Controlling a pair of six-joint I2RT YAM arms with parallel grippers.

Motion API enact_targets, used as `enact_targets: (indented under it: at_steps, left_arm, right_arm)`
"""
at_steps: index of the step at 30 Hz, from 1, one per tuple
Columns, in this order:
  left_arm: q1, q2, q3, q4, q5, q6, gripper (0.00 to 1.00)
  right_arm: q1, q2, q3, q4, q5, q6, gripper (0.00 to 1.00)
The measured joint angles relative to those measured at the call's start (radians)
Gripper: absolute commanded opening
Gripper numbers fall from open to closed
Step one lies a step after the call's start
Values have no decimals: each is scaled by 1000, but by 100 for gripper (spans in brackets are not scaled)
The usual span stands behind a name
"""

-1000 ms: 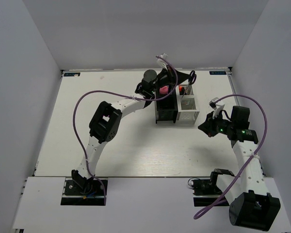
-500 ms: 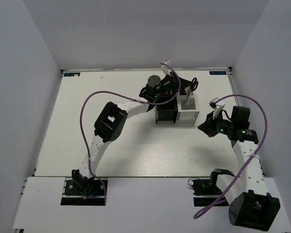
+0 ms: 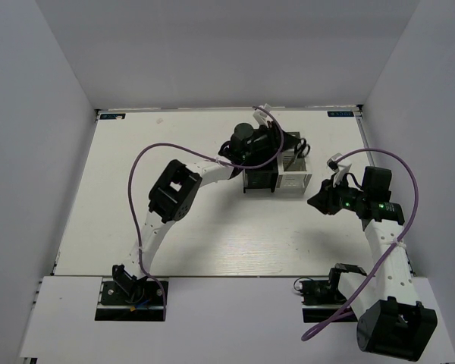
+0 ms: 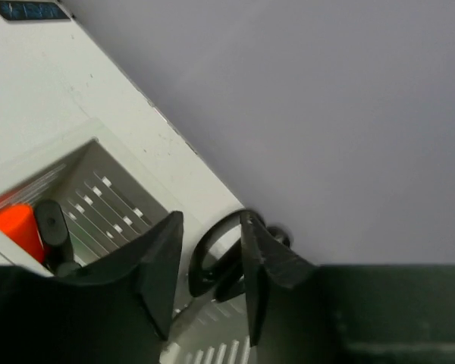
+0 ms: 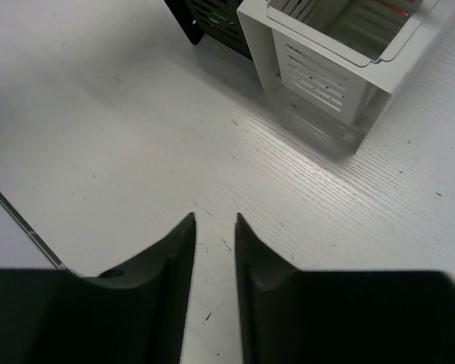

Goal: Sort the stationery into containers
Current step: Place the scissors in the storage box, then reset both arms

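Two containers stand side by side mid-table, a black organizer [image 3: 258, 180] and a white slotted organizer [image 3: 296, 173]. My left gripper [image 3: 291, 144] hangs open over the white one's far end. In the left wrist view the black scissors [image 4: 211, 262] stand in the white organizer [image 4: 98, 193], a handle loop showing between my left gripper's [image 4: 208, 221] parted fingers. An orange-capped highlighter [image 4: 15, 226] stands in a nearby compartment. My right gripper [image 3: 317, 199] hovers over bare table right of the organizers. Its jaws are narrowly open with nothing between them [image 5: 214, 218].
The right wrist view shows the white organizer [image 5: 318, 72] and a corner of the black one [image 5: 212, 17] just ahead. Grey walls enclose the table [image 3: 174, 220] at the back and both sides. Purple cables loop over both arms.
My left arm has come down over the far end of the white organizer. A pink item seen by its gripper a second ago no longer shows. The right arm has barely moved.
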State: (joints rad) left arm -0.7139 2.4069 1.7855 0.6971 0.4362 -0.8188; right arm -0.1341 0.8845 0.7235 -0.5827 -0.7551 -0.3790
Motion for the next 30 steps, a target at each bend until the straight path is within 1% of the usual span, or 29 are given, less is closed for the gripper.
enact_targets:
  at_steps: [1,2,3,6,7,8,9,10,11,12,13,14,15,16,18,19,21,24,26,28,30]
  left_arm:
    - [-2,0,-4,-8,0,9,51]
    - [-3,0,-7,-16,-1,16,58]
    - [-4,0,-8,-7,-1,18,60]
    - [-9,-15,-9,-30,-1,38,60]
    - [-9,-16,-8,-40,0,44,58]
    - [-11,-16,-7,-49,0,51,48]
    - [-12,-16,-2,-64,1,57,39]
    - [-13,-16,9,-78,2,58,29]
    - [-14,-16,20,-96,3,64,20]
    - [-14,-16,36,-112,5,70,8]
    - [-16,-16,55,-128,10,77,6]
    - [-18,-16,78,-150,14,90,6]
    - [-21,-19,98,-171,18,103,12]
    - [-25,-27,113,-194,21,121,26]
    - [-39,-71,119,-274,22,171,50]
    - [-49,-104,113,-316,19,200,63]
    - [-74,-198,87,-424,1,266,100]
    - [-116,-410,35,-677,-69,343,100]
    - [-147,-579,-14,-846,-182,413,100]
    - [-171,-801,-150,-989,-303,480,100]
    - [-182,-1027,-309,-1099,-398,509,100]
  right_arm:
    - [-2,0,0,-2,-3,0,36]
    - [-3,0,0,-3,-6,-2,37]
    - [-3,0,0,-4,-8,-5,39]
    - [-4,1,0,-8,-13,-8,39]
    - [-5,1,0,-10,-14,-10,39]
    - [-6,1,0,-12,-16,-10,33]
    - [-8,1,0,-14,-18,-14,4]
    - [-10,1,0,-14,-19,-22,4]
    - [-11,1,0,-17,-23,-14,0]
    - [-13,1,0,-20,-24,-13,0]
    - [-14,0,0,-20,-24,-6,0]
    - [-16,-2,0,-19,-23,-2,9]
    - [-18,-4,0,-18,-21,9,32]
    - [-21,-7,0,-14,-16,22,48]
    - [-23,-12,0,-4,-9,50,90]
    - [-23,-13,0,3,-8,55,90]
    - [-23,-13,0,15,2,77,90]
    - [-23,-24,0,50,55,187,90]
    - [-23,-52,-2,89,121,285,90]
    - [-24,-86,-7,122,156,348,90]
    - [-24,-100,-12,143,155,377,90]
